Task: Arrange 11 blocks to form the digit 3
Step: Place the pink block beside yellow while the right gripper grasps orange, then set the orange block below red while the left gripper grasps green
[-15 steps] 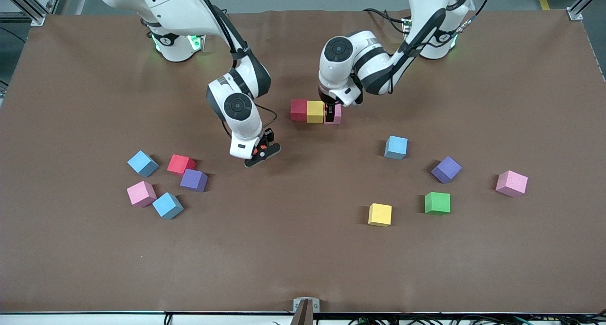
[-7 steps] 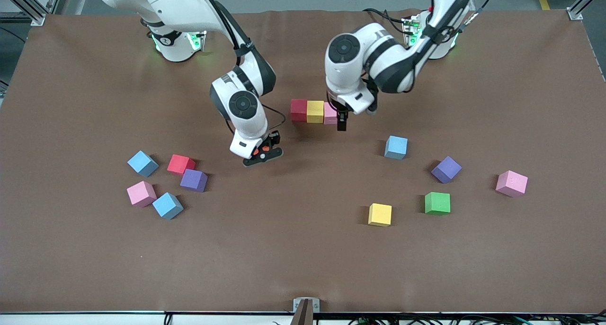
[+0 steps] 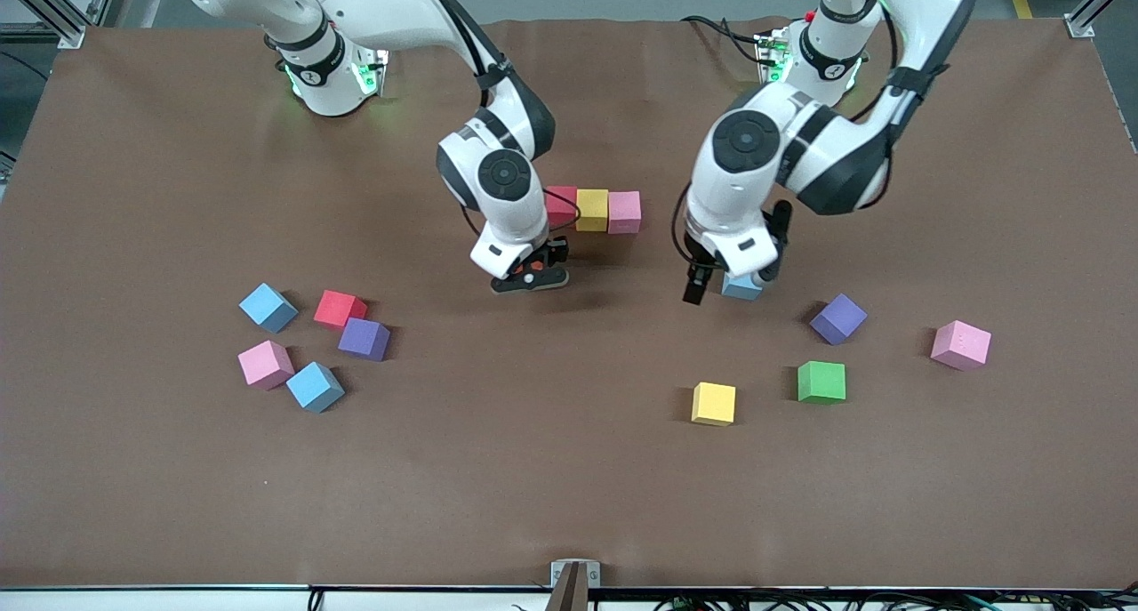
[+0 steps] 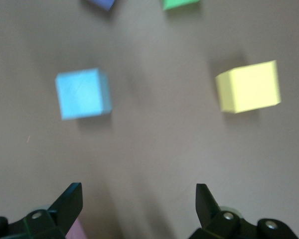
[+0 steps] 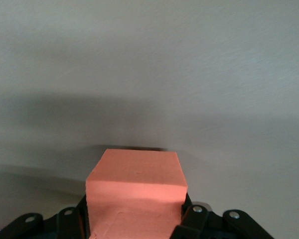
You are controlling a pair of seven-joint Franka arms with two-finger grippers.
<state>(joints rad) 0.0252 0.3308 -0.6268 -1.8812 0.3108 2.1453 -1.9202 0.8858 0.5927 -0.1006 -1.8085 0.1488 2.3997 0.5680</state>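
Our left end effector (image 3: 722, 284) has left the pink block (image 3: 624, 212) it was touching a second ago and now hangs with its fingers spread wide and empty above a light blue block (image 4: 83, 93), which it half hides in the front view. Our right end effector (image 3: 529, 274) has also moved, drifting toward the row, and stays clamped on the orange block (image 5: 135, 191) above bare bench (image 3: 569, 486).

The row is unchanged: a red block (image 3: 562, 204), a yellow block (image 3: 592, 209) and the pink one touching in line, three matte cubes of equal size. Nearer the front camera toward the left arm's end lie loose yellow (image 3: 714, 403), green (image 3: 821, 381), purple (image 3: 838, 317) and pink (image 3: 961, 344) blocks. Toward the right arm's end we see blue (image 3: 268, 307), red (image 3: 339, 308), purple (image 3: 364, 338), pink (image 3: 265, 364) and blue (image 3: 315, 386) cubes clustered.
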